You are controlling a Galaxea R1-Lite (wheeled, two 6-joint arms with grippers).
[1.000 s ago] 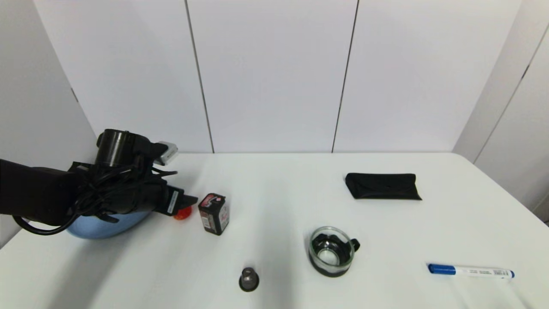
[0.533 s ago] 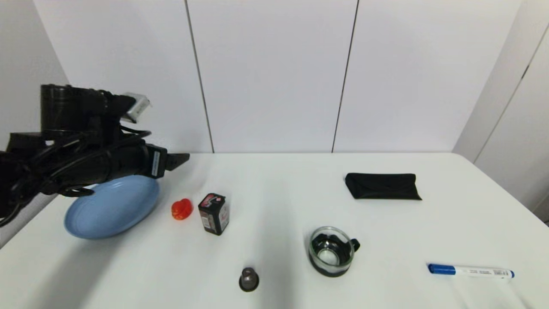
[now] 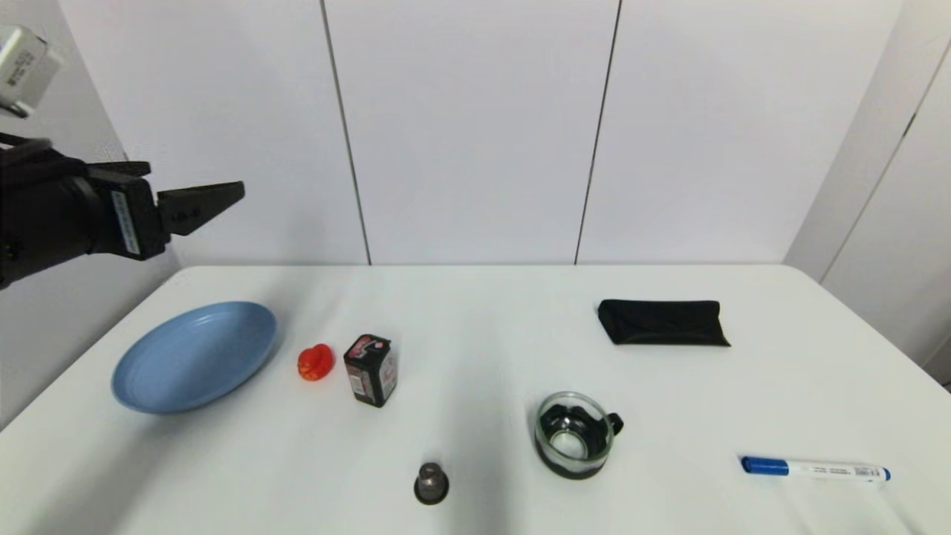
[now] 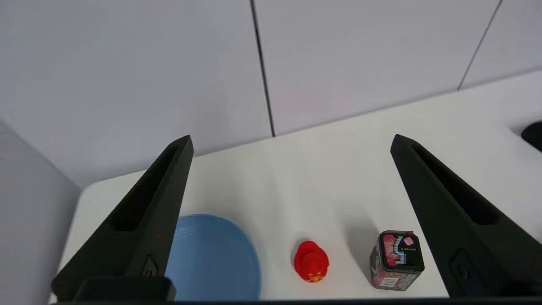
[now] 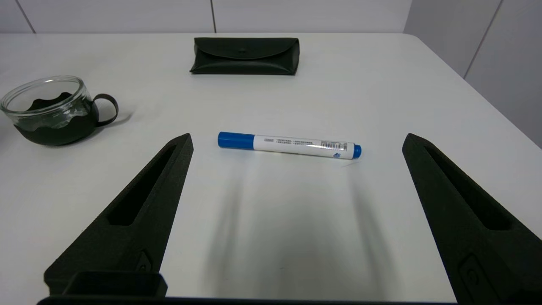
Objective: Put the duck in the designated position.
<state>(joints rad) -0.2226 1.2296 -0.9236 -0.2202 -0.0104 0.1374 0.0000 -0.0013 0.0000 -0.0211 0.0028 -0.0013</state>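
Duck (image 3: pixel 315 362), tiny glossy red-orange rubber, sat between blue plate (image 3: pixel 189 364) and black box (image 3: pixel 371 369) near the table's left edge, below the raised left gripper (image 3: pixel 200 206), fingers apart, empty.

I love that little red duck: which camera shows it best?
The left wrist view: the duck sits large and unblocked on the table between the blue plate and the black box. The head view shows it smaller. The right wrist view misses it.

On the table (image 3: pixel 475 312) are a blue plate (image 3: pixel 195 355) near the left edge, a black box (image 3: pixel 371 369), a knob (image 3: pixel 431 482), a glass cup (image 3: pixel 574 435), a black case (image 3: pixel 663 322) and a marker (image 3: pixel 815 469) near the right edge.
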